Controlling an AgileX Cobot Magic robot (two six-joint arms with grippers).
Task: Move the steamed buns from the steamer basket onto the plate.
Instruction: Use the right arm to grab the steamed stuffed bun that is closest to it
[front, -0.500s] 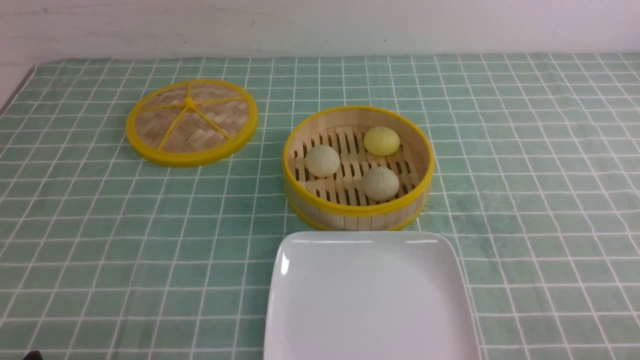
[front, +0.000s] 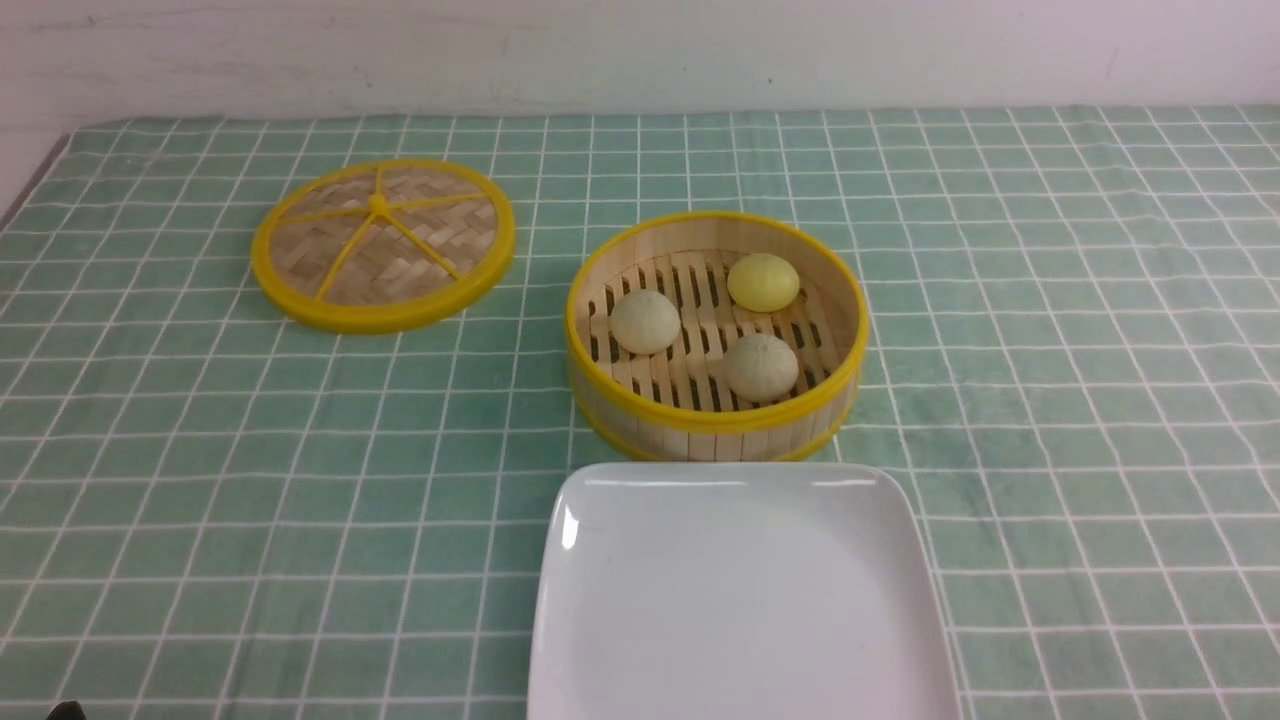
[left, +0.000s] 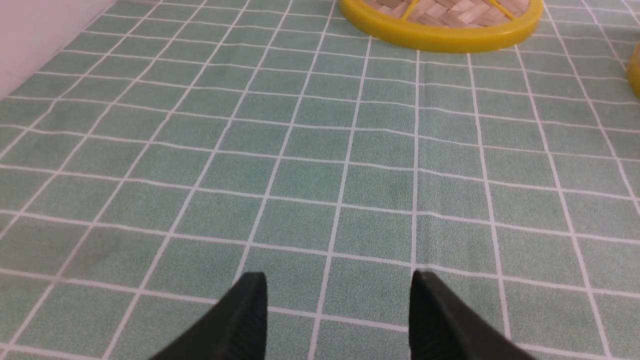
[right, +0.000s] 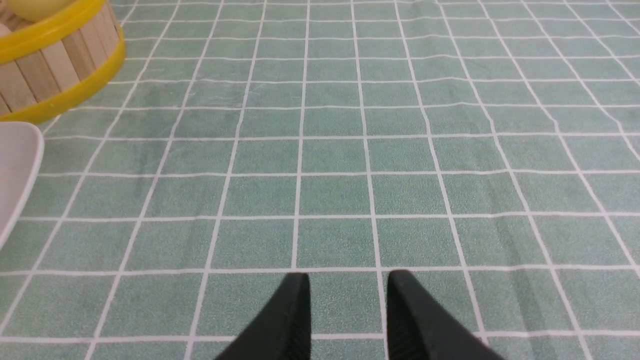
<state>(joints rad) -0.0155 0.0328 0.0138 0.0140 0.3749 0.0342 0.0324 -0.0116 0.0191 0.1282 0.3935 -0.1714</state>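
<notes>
Checked cloth (front: 300, 450), buns (front: 645, 322) in basket (front: 715, 425)

Left hand (left: 337, 282), right hand (right: 348, 280), black tapered ribbed fingers (left: 240, 322)

round woven lid (front: 382, 243) with a yellow rim lying flat, green cloth (front: 1050, 330) with white squares, white wall (front: 640, 50) behind, dark strip (front: 37, 180) at far left, maybe the table edge
</notes>
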